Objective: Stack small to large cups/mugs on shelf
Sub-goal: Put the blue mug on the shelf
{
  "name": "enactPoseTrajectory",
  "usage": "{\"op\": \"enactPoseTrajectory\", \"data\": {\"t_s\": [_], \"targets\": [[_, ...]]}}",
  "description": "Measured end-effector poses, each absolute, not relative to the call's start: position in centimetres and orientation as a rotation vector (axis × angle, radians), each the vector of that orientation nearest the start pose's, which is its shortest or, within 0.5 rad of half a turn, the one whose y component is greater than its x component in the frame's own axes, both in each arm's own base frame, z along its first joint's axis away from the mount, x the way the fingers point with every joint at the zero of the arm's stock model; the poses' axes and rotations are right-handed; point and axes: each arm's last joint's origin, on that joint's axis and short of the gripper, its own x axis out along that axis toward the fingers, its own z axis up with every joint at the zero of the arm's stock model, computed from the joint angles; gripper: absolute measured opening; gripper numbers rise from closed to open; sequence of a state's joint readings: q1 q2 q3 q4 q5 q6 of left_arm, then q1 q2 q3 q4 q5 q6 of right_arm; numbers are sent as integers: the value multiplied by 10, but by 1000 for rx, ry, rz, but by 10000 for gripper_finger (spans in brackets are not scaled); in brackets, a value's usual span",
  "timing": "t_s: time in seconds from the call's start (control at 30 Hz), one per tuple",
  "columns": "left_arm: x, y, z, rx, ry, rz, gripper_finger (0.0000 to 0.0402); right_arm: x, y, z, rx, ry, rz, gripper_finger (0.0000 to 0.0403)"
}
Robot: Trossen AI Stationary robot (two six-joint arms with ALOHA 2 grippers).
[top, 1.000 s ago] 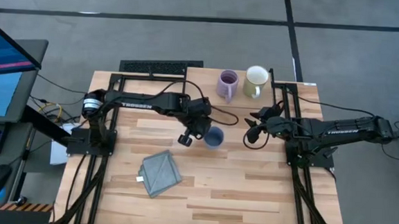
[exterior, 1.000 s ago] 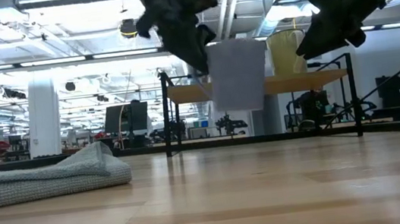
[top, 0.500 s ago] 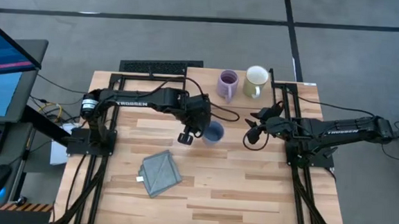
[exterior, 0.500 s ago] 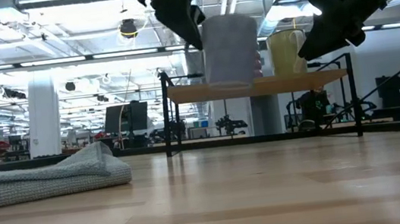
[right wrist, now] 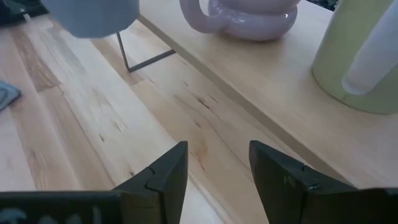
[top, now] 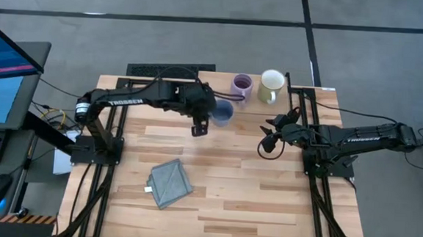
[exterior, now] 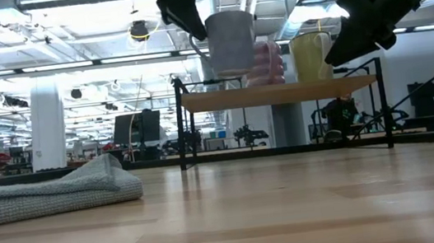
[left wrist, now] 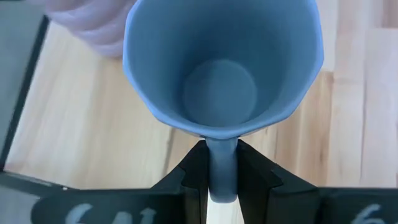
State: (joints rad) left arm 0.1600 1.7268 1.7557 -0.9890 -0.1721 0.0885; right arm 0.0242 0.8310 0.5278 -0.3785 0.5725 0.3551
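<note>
The dusty blue handled mug (top: 223, 115) hangs in the air, held upright by its handle in the left gripper (left wrist: 221, 177), whose two dark fingers (left wrist: 194, 168) are clamped on either side of the handle, as the left wrist view shows plainly. In the low view the mug (exterior: 231, 43) sits above the level of the shelf board, just in front of the lavender purple mug (exterior: 266, 62). From above, the blue mug is near the front edge of the low light-wood shelf on thin black metal legs (top: 294, 92), just beside the purple mug (top: 241, 84), though whether the two touch cannot be told.

The purple mug stands upright on the shelf, with the olive-green, slightly larger mug (top: 272, 82) standing close on its right on the same board. The right wrist view shows both resting on the shelf top (right wrist: 280, 93), the purple one (right wrist: 249, 15) with its handle turned towards the table side.

The right gripper (top: 268, 140) waits above the plank tabletop (top: 266, 195), in front of the shelf and off to the right of the blue mug; its fingers (right wrist: 165, 174) stand apart with nothing between them.

A grey-blue folded cloth (top: 170, 182) lies flat on the tabletop, well apart from the mugs, towards the front left.
</note>
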Motion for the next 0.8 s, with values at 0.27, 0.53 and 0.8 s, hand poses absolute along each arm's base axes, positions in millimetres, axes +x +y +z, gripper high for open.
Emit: {"op": "enactPoseTrajectory", "data": {"t_s": [0.27,0.53,0.8], "targets": [[350,68,355,-15,961,403,41,165,-12,224,108,568,-625,193],[348,78,356,-111,916,572,41,166,-10,224,127,579,-573,193],[347,100,360,-260,778,757,41,168,-9,226,148,559,-536,193]]}}
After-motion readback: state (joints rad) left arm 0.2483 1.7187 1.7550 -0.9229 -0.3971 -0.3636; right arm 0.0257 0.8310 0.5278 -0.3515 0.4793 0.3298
